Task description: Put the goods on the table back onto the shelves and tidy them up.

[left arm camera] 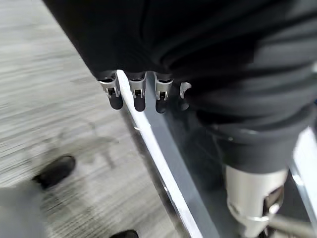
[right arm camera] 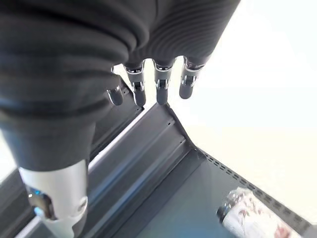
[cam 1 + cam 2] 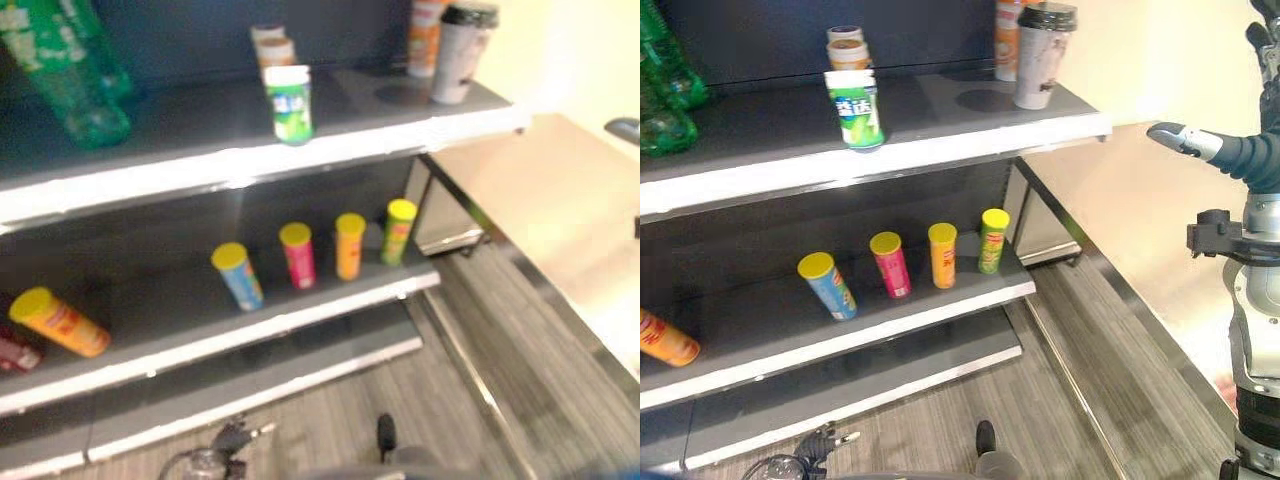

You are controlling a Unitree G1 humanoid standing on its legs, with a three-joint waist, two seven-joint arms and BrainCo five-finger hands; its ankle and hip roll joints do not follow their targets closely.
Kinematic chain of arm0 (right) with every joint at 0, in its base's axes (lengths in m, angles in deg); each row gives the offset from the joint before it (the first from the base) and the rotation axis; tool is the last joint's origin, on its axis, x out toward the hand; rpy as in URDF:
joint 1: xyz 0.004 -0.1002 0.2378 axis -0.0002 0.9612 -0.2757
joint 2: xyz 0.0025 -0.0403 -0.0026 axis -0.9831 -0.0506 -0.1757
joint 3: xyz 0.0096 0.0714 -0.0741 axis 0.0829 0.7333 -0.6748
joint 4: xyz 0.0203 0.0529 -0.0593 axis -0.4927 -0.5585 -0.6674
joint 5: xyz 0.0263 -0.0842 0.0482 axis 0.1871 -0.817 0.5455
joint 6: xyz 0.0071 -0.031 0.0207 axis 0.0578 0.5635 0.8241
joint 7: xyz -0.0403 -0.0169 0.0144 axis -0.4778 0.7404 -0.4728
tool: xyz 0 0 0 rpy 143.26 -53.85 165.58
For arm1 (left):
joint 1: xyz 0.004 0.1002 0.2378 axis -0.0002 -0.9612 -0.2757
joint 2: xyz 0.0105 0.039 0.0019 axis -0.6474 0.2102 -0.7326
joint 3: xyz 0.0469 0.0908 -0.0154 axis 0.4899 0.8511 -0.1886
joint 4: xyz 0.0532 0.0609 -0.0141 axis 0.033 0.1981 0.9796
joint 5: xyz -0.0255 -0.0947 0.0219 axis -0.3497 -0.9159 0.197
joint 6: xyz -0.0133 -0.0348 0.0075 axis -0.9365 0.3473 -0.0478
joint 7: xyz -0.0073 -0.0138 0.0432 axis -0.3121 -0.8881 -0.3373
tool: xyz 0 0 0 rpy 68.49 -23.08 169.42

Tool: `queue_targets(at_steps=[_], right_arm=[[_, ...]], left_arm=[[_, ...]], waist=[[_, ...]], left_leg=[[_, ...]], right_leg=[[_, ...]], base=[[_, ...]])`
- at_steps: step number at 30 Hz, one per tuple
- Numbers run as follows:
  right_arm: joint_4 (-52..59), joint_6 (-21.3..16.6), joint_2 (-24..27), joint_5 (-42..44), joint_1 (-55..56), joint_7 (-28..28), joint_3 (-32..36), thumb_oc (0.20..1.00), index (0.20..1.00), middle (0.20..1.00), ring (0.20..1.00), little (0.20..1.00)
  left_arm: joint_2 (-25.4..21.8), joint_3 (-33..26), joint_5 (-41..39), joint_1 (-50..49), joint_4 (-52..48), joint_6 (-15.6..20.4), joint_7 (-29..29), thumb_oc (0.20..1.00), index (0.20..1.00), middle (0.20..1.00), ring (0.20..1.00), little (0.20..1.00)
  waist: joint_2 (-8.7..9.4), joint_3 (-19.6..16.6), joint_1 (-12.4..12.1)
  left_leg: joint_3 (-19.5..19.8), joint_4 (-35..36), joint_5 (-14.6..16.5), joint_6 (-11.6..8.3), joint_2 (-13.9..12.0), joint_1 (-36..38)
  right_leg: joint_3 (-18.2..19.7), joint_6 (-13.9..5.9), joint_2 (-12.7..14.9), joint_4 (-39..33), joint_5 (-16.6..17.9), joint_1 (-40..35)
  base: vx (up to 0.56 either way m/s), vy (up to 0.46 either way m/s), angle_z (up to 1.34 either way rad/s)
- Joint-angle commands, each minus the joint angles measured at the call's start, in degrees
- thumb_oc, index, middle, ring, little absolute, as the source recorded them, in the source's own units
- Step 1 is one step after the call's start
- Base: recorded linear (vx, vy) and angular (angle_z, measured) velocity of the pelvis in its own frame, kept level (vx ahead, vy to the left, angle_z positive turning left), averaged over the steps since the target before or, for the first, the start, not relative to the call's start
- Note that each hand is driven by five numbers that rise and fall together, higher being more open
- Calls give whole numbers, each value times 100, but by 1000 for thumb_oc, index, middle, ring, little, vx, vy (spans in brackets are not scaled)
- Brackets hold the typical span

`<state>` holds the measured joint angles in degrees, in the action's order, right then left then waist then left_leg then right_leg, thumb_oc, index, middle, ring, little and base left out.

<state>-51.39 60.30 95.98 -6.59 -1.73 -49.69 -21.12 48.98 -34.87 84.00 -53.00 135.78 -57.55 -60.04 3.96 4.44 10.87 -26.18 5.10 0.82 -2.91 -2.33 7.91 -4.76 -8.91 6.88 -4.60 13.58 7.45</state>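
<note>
Fingers of the right hand pointed upward, holding nothing, above the table; left hand fingers likewise relaxed, empty

Bright indoor light; left eye view motion-blurred, shelf edges glaring.

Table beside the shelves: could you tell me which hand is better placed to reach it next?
Probably the right: the right hand is raised, open, by the table on that side, while the left hand hangs over the floor.
</note>
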Motion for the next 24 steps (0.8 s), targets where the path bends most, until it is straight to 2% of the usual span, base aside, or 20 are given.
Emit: queue_targets(at_steps=[1,2,3,4,5,6,7,8,10,11,12,14,16,17,18,19,20,22,24], right_arm=[[109,-242,46,404,-544,125,10,1000,1000,1000,1000,1000],[109,-242,46,404,-544,125,10,1000,1000,1000,1000,1000],[168,-231,137,449,-1100,217,-452,1000,1000,1000,1000,1000],[121,-236,150,443,-1185,207,-527,1000,1000,1000,1000,1000],[91,-210,136,452,-1472,236,-773,1000,1000,1000,1000,1000],[-100,-208,197,410,-2022,211,-1195,1000,1000,1000,1000,1000],[-142,-215,197,403,-2092,203,-1257,1000,1000,1000,1000,1000],[-232,-212,225,275,-2353,161,-1420,1000,1000,1000,1000,1000],[-370,-263,233,91,-2746,38,-1594,1000,1000,1000,1000,1000],[-342,-243,494,-47,-3057,-12,-1640,1000,1000,1000,1000,1000],[-349,-242,500,-51,-3068,-19,-1641,1000,1000,1000,1000,1000],[-326,-317,790,-112,-3370,-169,-1653,1000,1000,1000,1000,1000],[-331,-349,1037,-165,-3651,-280,-1762,1000,1000,1000,1000,1000],[-366,-362,1059,-161,-3720,-290,-1821,1000,1000,1000,1000,1000],[-467,-352,1374,-355,-3786,-483,-1821,1000,1000,1000,1000,1000],[-515,-340,1498,-477,-3760,-563,-1769,1000,1000,1000,1000,1000],[-581,-326,1714,-673,-3551,-759,-1495,1000,1000,1000,1000,1000],[-704,-309,1807,-741,-3197,-880,-1217,1000,1000,1000,1000,1000],[-787,-277,1808,-873,-3017,-982,-1064,1000,1000,1000,1000,1000]], left_arm=[[-329,114,131,302,-242,242,63,1000,1000,1000,1000,1000],[-329,114,131,302,-242,242,63,1000,1000,1000,1000,1000],[-476,156,-124,266,-538,241,91,1000,1000,1000,1000,1000],[-469,128,-141,249,-558,233,93,1000,1000,1000,1000,1000],[-498,63,-262,168,-679,212,117,1000,1000,1000,1000,1000],[-602,-53,-435,20,-748,206,106,1000,1000,1000,1000,1000],[-595,-78,-440,8,-756,204,108,1000,1000,1000,1000,1000],[-630,-203,-490,-76,-722,204,87,1000,1000,1000,1000,1000],[-666,-427,-533,-205,-583,196,25,1000,1000,1000,1000,1000],[-670,-552,-397,-224,-271,197,-9,1000,1000,1000,1000,1000],[-667,-548,-389,-199,-245,212,-9,1000,1000,1000,1000,1000],[-644,-637,-310,-268,-1,225,-53,1000,1000,1000,1000,1000],[-565,-746,-306,-308,110,223,-75,1000,1000,1000,1000,1000],[-537,-752,-303,-294,116,226,-76,1000,1000,1000,1000,1000],[-501,-850,-292,-316,197,226,-80,1000,1000,1000,1000,1000],[-454,-864,-248,-304,272,217,-87,1000,1000,1000,1000,1000],[-358,-870,-154,-329,334,197,-106,1000,1000,1000,1000,1000],[-290,-828,-68,-314,337,188,-122,1000,1000,1000,1000,1000],[-274,-735,2,-291,331,208,-167,1000,1000,1000,1000,1000]], waist=[[-276,238,-222],[-276,238,-222],[-356,153,-569],[-353,171,-543],[-339,122,-690],[-278,35,-968],[-277,41,-957],[-228,5,-1080],[-121,-15,-1327],[45,-35,-1537],[33,-33,-1564],[147,-120,-1672],[111,-115,-1744],[68,-109,-1761],[79,-108,-1775],[36,-73,-1789],[-51,38,-1740],[-127,122,-1588],[-143,247,-1617]], left_leg=[[51,-10,264,172,-196,-238],[51,-10,264,172,-196,-238],[-492,-10,189,229,-276,-291],[-503,-10,196,227,-263,-273],[-751,-10,149,256,-307,-304],[-1261,-18,126,305,-388,-336],[-1280,-15,132,307,-373,-323],[-1512,-20,120,311,-399,-335],[-1722,-32,79,286,-451,-406],[-1789,-83,-194,147,-590,-653],[-1807,-95,-235,106,-646,-657],[-1992,-200,-543,-117,-986,-879],[-2063,-235,-884,-348,-1303,-954],[-2077,-233,-936,-390,-1363,-953],[-2063,-229,-1196,-556,-1556,-1067],[-2026,-234,-1354,-636,-1682,-1120],[-1958,-245,-1639,-814,-1941,-1198],[-1912,-262,-1693,-871,-2049,-1217],[-1543,-532,-1585,-892,-2068,-1384]], right_leg=[[-739,-192,230,1595,-1430,-25],[-739,-192,230,1595,-1430,-25],[-2128,3,809,2486,-1770,-513],[-2117,0,834,2541,-1807,-504],[-2573,45,1020,2772,-1842,-721],[-3342,-39,1309,3240,-1695,-1038],[-3319,-55,1328,3255,-1693,-1031],[-3603,-163,1488,3314,-1515,-1182],[-3790,-403,1789,3273,-1051,-1356],[-3624,-316,1515,2291,-1433,-1715],[-3629,-266,1437,2200,-1432,-1736],[-3581,-265,1028,1367,-1725,-1954],[-3504,-117,637,831,-1890,-1973],[-3486,-72,563,769,-1881,-1980],[-3373,-36,240,340,-1934,-2001],[-3341,40,41,150,-1936,-2034],[-3286,150,-223,-10,-2018,-2060],[-3188,186,-362,-40,-2059,-2014],[-3030,186,-340,-40,-2114,-1961]], base=[[-70,22,-87],[-211,105,-103],[-141,80,-73],[-194,90,-76],[-160,30,-122],[-158,40,-140],[-147,3,-139],[-96,-54,-124],[-235,-237,-123],[-250,-342,-94],[-262,-381,-113],[-234,-335,-82],[-212,-303,-62],[-244,-353,-67],[-203,-350,-94],[-338,-501,-85],[-253,-364,-52],[-204,-232,-5],[-165,-97,-14]])
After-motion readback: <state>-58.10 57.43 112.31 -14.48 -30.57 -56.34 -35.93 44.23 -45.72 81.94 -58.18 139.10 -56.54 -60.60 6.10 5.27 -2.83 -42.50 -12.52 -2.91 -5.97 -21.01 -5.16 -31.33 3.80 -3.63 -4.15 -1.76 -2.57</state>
